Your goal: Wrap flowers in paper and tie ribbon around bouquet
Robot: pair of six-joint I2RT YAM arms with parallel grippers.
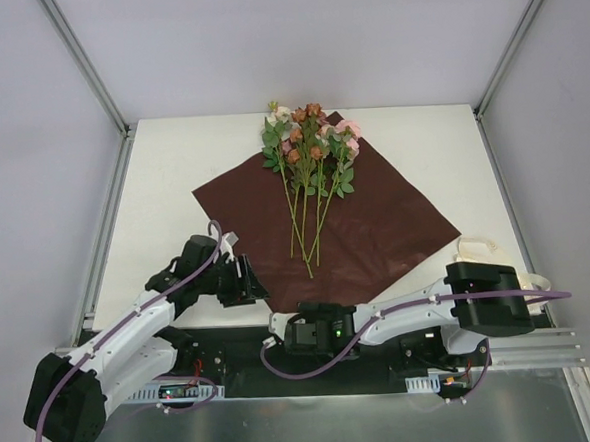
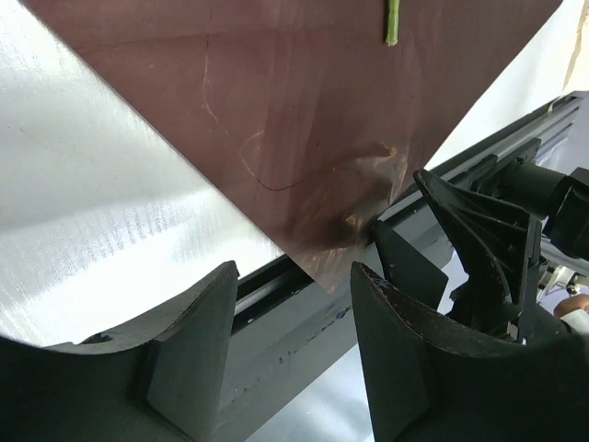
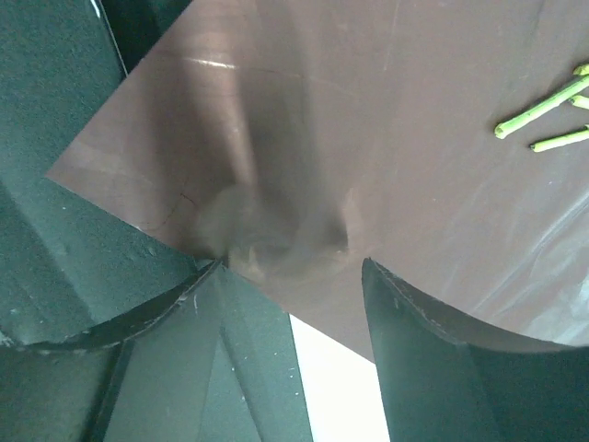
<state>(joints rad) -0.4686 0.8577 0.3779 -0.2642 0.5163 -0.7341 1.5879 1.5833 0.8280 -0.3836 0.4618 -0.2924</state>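
Two end effectors low at the near corner of the dark red paper (image 1: pixel 375 226), both spread. Left end effector (image 2: pixel 294 276): fingers well apart, pinching nothing, with the paper's crumpled tip just ahead of the gap and reaching past the bench edge over a dark rail. Right end effector (image 3: pixel 293 267): fingers likewise wide, a wrinkled stretch of paper edge in the gap; touching or not, cannot tell. Flowers (image 1: pixel 305 140) flat on the far part of the sheet, blooms at the far corner, green stems pointing toward the near corner, cut ends short of both end effectors. Cream loop, seemingly the ribbon (image 1: pixel 472 246), just beyond the right arm. White bench (image 1: pixel 172 168) beneath, sheet laid as a diamond. Pale walls and aluminium frame posts (image 1: pixel 85 63) around.
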